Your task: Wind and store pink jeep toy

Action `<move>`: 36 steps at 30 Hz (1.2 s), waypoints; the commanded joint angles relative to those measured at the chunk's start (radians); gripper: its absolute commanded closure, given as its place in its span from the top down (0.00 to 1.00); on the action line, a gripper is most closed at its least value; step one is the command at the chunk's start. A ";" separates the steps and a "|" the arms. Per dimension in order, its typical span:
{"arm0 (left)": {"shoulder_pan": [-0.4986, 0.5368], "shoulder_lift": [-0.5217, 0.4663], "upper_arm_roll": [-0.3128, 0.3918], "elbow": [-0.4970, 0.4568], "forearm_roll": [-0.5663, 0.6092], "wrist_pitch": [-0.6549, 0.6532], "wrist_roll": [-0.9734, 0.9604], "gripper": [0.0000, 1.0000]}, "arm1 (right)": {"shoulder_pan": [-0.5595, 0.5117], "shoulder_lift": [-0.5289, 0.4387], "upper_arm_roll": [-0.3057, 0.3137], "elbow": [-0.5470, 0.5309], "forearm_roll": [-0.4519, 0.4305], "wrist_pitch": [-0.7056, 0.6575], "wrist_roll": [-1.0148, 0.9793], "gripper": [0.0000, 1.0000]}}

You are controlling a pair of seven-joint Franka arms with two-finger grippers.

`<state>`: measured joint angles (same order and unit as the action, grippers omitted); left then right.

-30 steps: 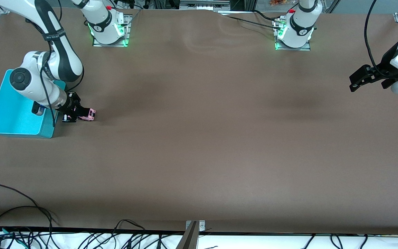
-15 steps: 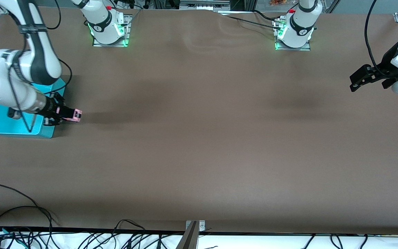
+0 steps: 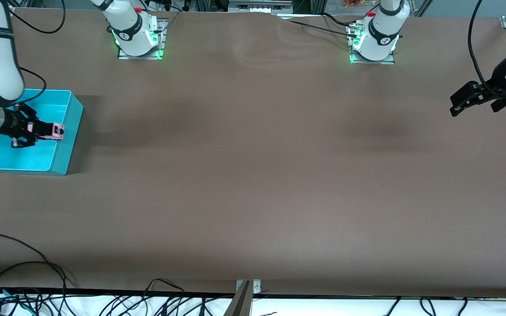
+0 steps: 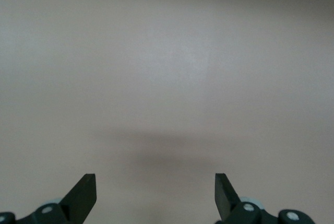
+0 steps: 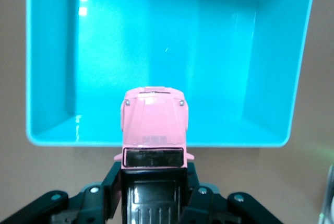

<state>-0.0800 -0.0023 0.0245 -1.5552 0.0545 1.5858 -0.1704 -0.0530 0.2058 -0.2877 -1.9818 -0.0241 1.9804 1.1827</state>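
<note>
One turquoise bin (image 3: pixel 66 147) lies under the claw-held pink jeep toy (image 3: pixel 54 131).

Front overlooks table (image 3: pixel 253 175); right wrist shares bin (image 5: pixel 52 135).

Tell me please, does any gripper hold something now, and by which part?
The right gripper holds the pink jeep toy by its black rear sides, over the turquoise bin. The left gripper is open and holds nothing.
</note>
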 commanded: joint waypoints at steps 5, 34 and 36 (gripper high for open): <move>0.005 0.016 -0.001 0.037 -0.016 -0.027 0.022 1.00 | -0.011 0.053 -0.106 0.014 0.023 -0.008 -0.135 0.20; 0.005 0.018 -0.001 0.037 -0.015 -0.026 0.022 1.00 | -0.137 0.247 -0.100 -0.089 0.124 0.357 -0.164 0.26; 0.005 0.018 -0.001 0.037 -0.016 -0.026 0.022 1.00 | -0.137 0.245 -0.100 -0.089 0.130 0.357 -0.175 0.69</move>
<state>-0.0814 -0.0019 0.0230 -1.5551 0.0545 1.5857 -0.1704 -0.1826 0.4438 -0.3963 -2.0745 0.0572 2.3183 1.0385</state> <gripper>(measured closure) 0.000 0.493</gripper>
